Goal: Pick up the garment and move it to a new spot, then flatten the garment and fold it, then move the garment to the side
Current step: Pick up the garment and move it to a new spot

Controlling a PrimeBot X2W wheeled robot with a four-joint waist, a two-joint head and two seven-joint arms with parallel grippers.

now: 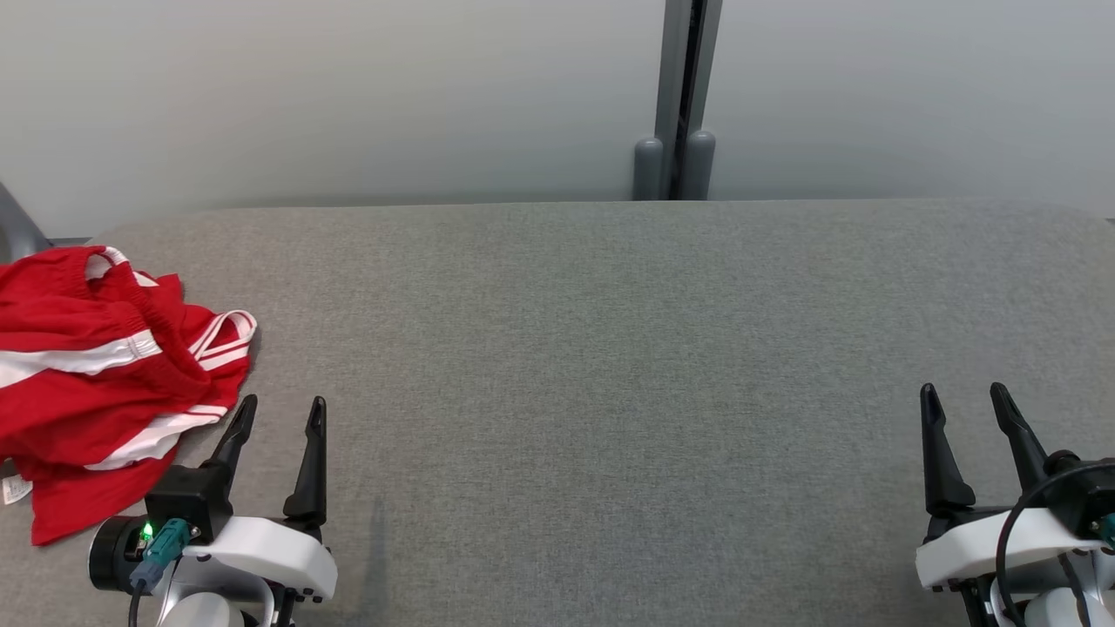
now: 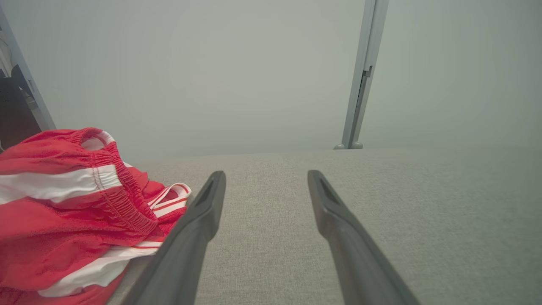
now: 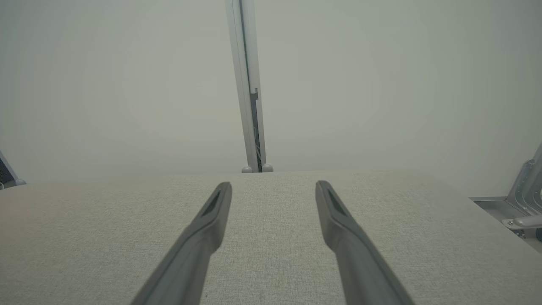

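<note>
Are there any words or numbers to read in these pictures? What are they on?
No word or number here can be read.
White tag at the edge of the red shorts: too small to read.
Table: plain grey cloth, no writing.

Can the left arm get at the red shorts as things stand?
Probably yes. The shorts lie crumpled just to the left of the open left gripper, with nothing standing between them.
</note>
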